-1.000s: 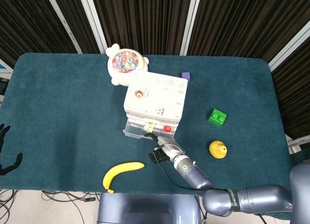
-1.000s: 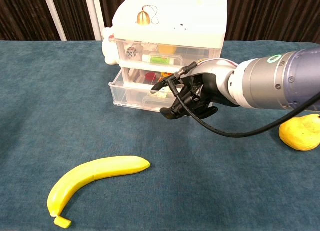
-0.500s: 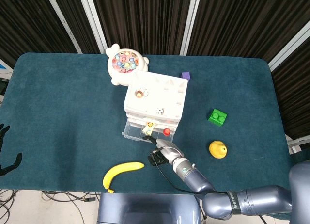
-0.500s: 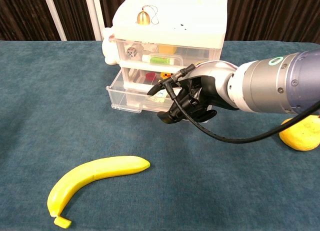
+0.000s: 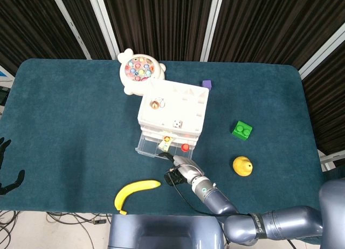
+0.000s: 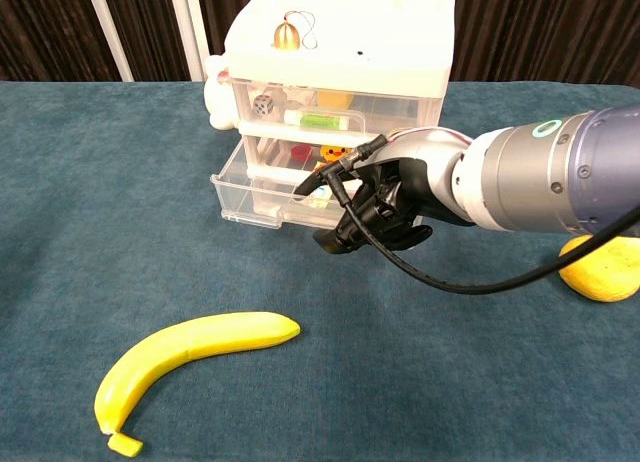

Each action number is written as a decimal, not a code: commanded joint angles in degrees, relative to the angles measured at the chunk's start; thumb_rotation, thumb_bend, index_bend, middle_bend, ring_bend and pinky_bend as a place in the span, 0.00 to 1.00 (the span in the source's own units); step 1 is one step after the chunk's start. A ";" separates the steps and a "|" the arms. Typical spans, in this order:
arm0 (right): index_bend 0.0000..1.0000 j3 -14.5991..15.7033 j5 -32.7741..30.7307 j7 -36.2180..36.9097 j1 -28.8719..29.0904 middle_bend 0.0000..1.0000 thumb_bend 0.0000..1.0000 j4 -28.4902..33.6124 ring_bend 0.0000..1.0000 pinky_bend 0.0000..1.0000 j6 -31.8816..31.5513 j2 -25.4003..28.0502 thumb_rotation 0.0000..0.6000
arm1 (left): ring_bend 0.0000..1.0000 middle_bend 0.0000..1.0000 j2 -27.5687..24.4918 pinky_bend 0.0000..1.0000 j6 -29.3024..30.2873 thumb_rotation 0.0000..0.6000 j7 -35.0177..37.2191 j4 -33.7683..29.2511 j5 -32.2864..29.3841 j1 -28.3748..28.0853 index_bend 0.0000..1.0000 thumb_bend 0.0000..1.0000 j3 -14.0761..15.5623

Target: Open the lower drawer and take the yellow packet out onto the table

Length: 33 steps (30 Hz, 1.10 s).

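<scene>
One right hand (image 6: 375, 207) reaches low from the near right, fingers curled on the lower drawer (image 6: 262, 197) front edge, gripping it. Drawer sits pulled out toward the banana (image 6: 190, 357); bare counter (image 6: 90, 202) lies left. Yellow packet (image 5: 164, 143) lies inside the drawer, just beyond the fingers.

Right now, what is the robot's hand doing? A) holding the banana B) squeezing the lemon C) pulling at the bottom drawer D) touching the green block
C: the right hand is at the front of the lower drawer, which sticks out from the drawer unit; the banana, lemon and green block lie untouched.
</scene>
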<state>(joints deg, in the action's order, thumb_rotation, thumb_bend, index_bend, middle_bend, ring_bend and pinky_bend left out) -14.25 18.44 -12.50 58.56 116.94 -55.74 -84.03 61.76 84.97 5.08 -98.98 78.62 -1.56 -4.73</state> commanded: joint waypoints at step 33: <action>0.18 1.95 1.61 0.30 0.01 0.91 0.54 1.83 0.98 1.00 1.96 1.06 1.00 | 0.00 0.00 -0.06 0.00 -0.13 1.00 0.03 -0.01 -0.21 -0.01 0.04 0.36 -0.04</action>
<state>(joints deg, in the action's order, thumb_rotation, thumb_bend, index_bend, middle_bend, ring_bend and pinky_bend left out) -12.31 20.04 -12.20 58.57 118.78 -53.78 -82.97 61.70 84.83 5.11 -98.99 78.42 -1.57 -4.77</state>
